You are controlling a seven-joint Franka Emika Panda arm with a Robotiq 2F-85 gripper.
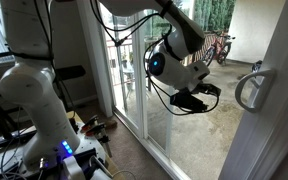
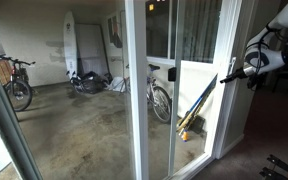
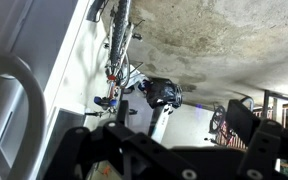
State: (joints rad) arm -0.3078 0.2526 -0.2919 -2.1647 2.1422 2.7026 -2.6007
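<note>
Grey door handle (image 1: pixel 250 88) near gripper (image 1: pixel 192 101), untouched.

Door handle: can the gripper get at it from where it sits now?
Probably yes. In an exterior view the gripper hangs beside the door handle, apart from it, with nothing between them. The jaws look open in the wrist view, and the handle's loop leaves room behind it.

Tally, live: gripper (image 1: pixel 192 100), one. Handle (image 1: pixel 252 88), one. Bikes (image 2: pixel 14 88) beyond glass, at least three counted. Surfboard (image 2: pixel 72 45), one, just one.
</note>
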